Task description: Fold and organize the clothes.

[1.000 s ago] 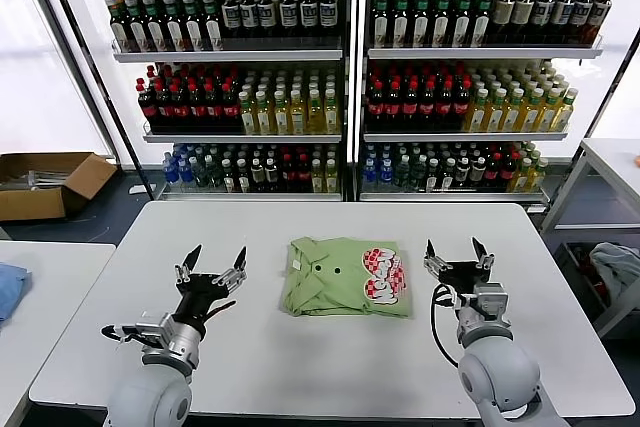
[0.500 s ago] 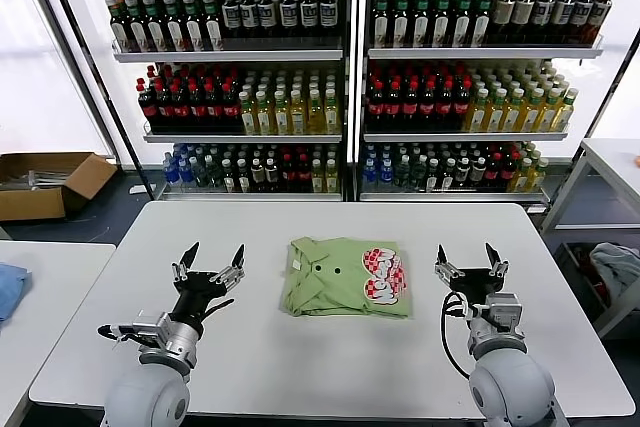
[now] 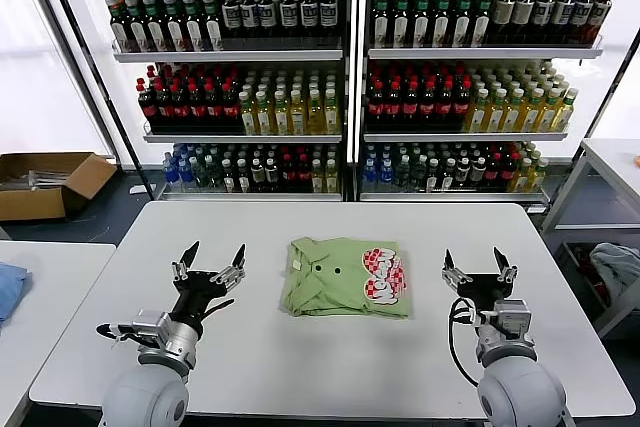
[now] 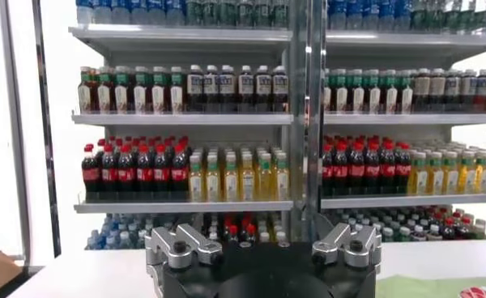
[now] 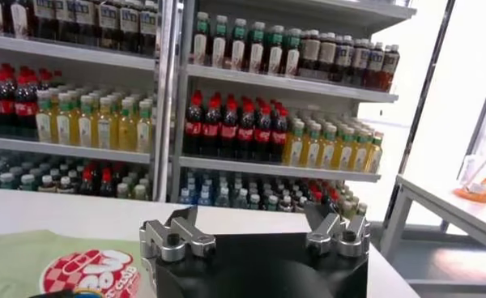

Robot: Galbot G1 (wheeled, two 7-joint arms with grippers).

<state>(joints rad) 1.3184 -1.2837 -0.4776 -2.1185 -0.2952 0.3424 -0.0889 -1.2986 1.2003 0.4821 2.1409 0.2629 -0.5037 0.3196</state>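
A light green collared shirt (image 3: 345, 276) lies folded into a neat rectangle at the middle of the white table (image 3: 330, 367), its small dark buttons and red-and-white print facing up. My left gripper (image 3: 210, 261) hovers open to the shirt's left, fingers apart and holding nothing. On the shirt's right my right gripper (image 3: 479, 264) also stands open and empty. A corner of the shirt (image 4: 437, 287) shows in the left wrist view. The right wrist view catches the shirt's print (image 5: 85, 274) beside the open right gripper (image 5: 255, 231).
Two tall shelf racks (image 3: 350, 77) full of drink bottles stand behind the table. An open cardboard box (image 3: 45, 182) sits on the floor at far left. A second table with blue cloth (image 3: 10, 287) is at left; another table (image 3: 610, 162) stands at right.
My right gripper has drifted to the right, farther from the shirt. The left gripper has barely shifted. The shirt has not moved.
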